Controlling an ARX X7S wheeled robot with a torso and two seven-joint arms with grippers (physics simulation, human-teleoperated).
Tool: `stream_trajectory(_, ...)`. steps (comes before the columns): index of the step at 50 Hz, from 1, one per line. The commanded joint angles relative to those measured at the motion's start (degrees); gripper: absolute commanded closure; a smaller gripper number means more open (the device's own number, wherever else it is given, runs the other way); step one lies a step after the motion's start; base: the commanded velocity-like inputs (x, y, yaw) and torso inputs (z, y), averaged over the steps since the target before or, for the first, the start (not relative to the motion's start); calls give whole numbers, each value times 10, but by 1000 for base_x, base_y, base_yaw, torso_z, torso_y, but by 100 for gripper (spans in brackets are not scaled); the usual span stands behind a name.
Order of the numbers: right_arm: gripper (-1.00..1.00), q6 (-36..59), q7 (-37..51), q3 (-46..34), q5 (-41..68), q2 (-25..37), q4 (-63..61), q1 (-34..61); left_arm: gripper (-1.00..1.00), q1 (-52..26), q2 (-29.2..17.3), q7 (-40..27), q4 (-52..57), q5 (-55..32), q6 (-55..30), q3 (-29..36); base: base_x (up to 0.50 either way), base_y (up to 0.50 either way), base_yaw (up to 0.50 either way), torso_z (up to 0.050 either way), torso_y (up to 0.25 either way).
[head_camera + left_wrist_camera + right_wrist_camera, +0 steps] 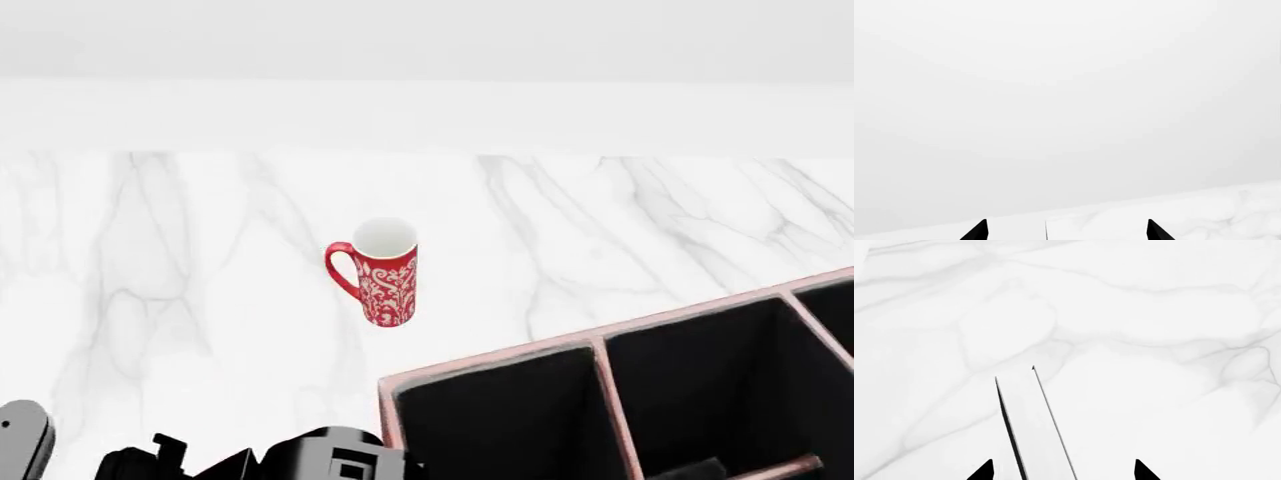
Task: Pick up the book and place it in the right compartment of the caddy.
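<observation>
1. Head view: we see the caddy (587, 352) at lower right on the marble table (187, 250), with a red mug (383, 272) standing apart behind it.
2. Left wrist view: our left gripper (1066, 231) is spread, holding nothing.
3. Right wrist view: our right gripper (1062, 471) fingertips stand apart with a thin white-faced slab, possibly the book (1034, 430), between them; we cannot tell grip.

Mug (383, 270): red with white floral scrollwork, white inside
Counter (160, 260): white marble, faint grey veins
Caddy (601, 400): pale pink rims and dividers, black lining
Book (1033, 430): white page edges between thin black covers
Right gripper (1062, 471) and left gripper (1066, 231): black fingertips
</observation>
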Motion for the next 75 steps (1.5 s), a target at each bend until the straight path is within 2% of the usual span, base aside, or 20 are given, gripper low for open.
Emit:
stream_trajectory(1,-100,-9,-9,-18,-9,0,21,-8,-100,-4,0,3,-1,4,-1,1,0,0,0,0,0)
stream_trajectory(60,-100,-77,-58,-85,-55,0,88,-49,-100,-13,0,13,6,16,-11,2,0,0,0,0,0)
stream_trajectory(61,100,-79,-58,-86,-57,0,89,-51,-100,-13,1,14,6,16,-11,2,0,0,0,0,0)
stream_trajectory(75,100,-84,-58,-88,-55,5,81,-54,-100,-16,1,15,11,24,-11,10,0,0,0,0,0)
